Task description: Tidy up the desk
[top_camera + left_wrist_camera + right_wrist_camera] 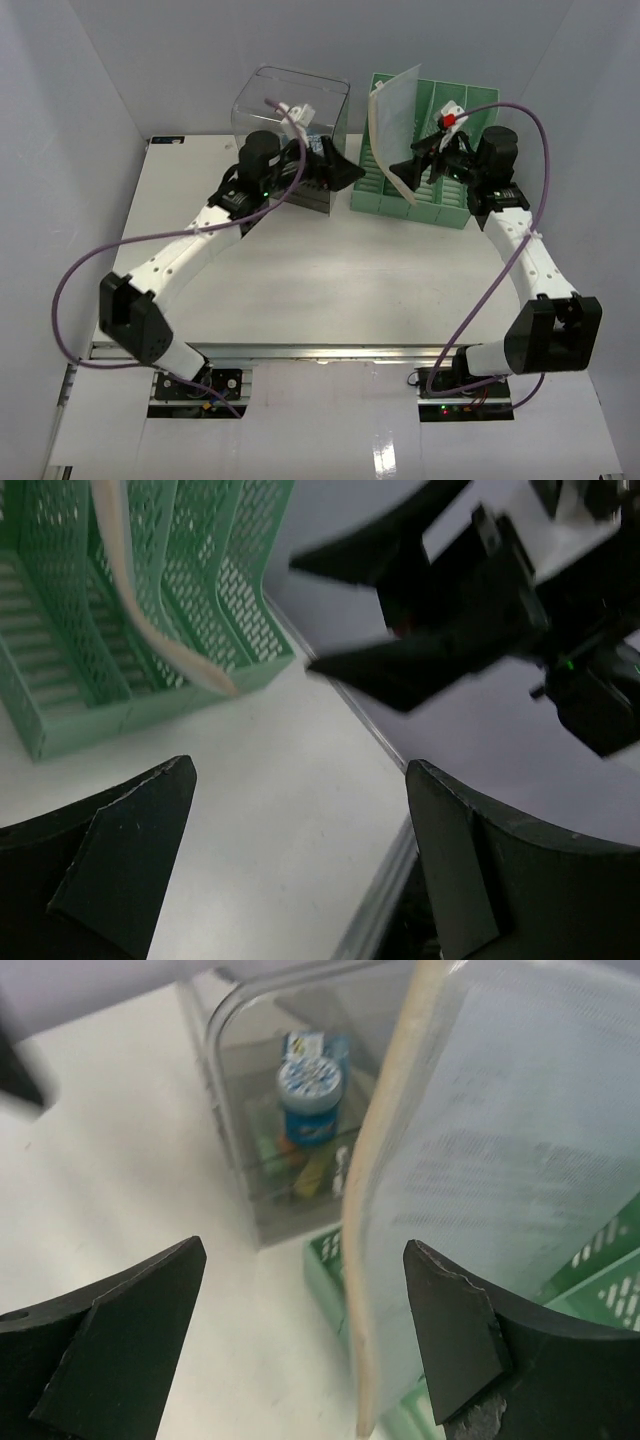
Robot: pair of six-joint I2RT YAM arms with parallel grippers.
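Our white, rail-fronted desk (330, 270); left gripper (300, 770), right gripper (305, 1250) gape empty (right wrist, unlike left, shows a jar (308, 1100)).

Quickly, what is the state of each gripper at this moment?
Left gripper: open, holding nothing.
Right gripper: open, not clamped on the paper sleeve in front of it.

Faint print on sheet (520, 1160), illegible
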